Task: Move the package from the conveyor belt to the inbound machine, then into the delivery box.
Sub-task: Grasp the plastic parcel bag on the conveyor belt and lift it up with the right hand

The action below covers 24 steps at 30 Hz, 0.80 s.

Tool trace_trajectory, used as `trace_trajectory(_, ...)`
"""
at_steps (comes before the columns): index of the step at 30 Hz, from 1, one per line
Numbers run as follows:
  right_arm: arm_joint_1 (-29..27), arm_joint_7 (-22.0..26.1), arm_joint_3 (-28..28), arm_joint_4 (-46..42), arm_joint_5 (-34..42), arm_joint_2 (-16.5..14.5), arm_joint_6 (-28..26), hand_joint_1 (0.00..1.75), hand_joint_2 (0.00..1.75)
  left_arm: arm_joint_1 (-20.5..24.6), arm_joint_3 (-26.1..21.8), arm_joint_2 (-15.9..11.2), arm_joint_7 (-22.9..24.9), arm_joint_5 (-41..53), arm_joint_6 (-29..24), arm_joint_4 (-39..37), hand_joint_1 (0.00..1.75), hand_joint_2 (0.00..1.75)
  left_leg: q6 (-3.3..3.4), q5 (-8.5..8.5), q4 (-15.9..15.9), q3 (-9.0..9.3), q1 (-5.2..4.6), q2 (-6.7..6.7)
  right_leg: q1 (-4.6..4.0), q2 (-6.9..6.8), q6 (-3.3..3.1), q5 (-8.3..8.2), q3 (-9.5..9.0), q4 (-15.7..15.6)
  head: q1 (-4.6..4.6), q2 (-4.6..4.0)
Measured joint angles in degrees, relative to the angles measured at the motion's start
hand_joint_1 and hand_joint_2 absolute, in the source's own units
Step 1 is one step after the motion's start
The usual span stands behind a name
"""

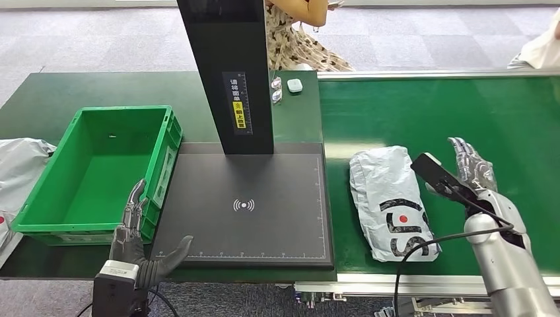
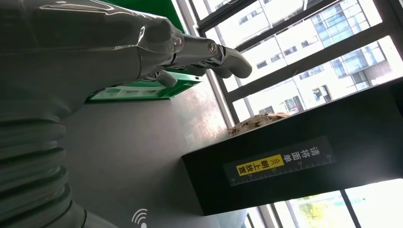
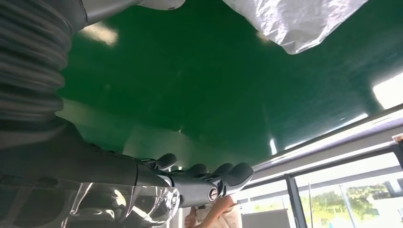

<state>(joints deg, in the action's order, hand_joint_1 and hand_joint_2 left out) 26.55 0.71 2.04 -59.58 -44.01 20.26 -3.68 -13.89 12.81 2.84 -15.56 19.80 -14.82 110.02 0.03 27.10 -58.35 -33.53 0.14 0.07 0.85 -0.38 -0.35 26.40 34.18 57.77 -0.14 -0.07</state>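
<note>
Package (image 1: 391,201) lies on the conveyor belt (image 1: 462,112) at its near left edge, ungrasped. Right hand (image 1: 470,166) hovers just beside it, fingers spread, empty. Left hand (image 1: 135,241) spread, empty, at the inbound machine (image 1: 264,224) near-left corner. Delivery box (image 1: 39,221) holds nothing. All transfers remain.

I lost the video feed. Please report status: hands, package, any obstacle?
Left hand open, by crate. Right hand open, beside package. Package on belt, ungrasped. Scanner pad bare.

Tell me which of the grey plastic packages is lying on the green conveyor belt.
The package with the red dot, just left of the right robot hand. The other grey bag lies at the far left, beside the green crate.
</note>
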Motion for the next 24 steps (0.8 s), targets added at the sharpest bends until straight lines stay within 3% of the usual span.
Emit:
trace_trajectory(6,3.1,-0.3,3.8,4.6,-0.8,1.7,4.4,0.0,1.75,0.0,0.0,-0.2,0.0,-0.2,-0.4,-0.1,0.0,1.75,0.0,0.0,0.0,-0.01,0.01,0.01,-0.01,0.01,0.0,0.0,0.02,0.0,0.0,0.0)
trace_trajectory(14,7.2,6.3,12.9,12.8,4.2,3.6,20.0,0.0,1.75,0.0,0.0,-0.8,0.0,-1.5,-0.2,-0.3,0.0,1.75,0.01,-0.01,0.0,-0.01,0.0,-0.05,0.0,-0.08,0.0,0.0,0.0,0.0,0.01,0.0)
trace_trajectory(24,6.1,8.4,19.8,15.7,8.9,4.6,19.5,0.0,1.75,0.2,0.0,-1.3,0.0,-1.7,0.3,-0.7,0.0,1.75,0.0,0.0,0.0,-0.01,0.0,-0.03,-0.01,-0.03,0.01,0.01,0.03,0.0,-0.01,0.0)
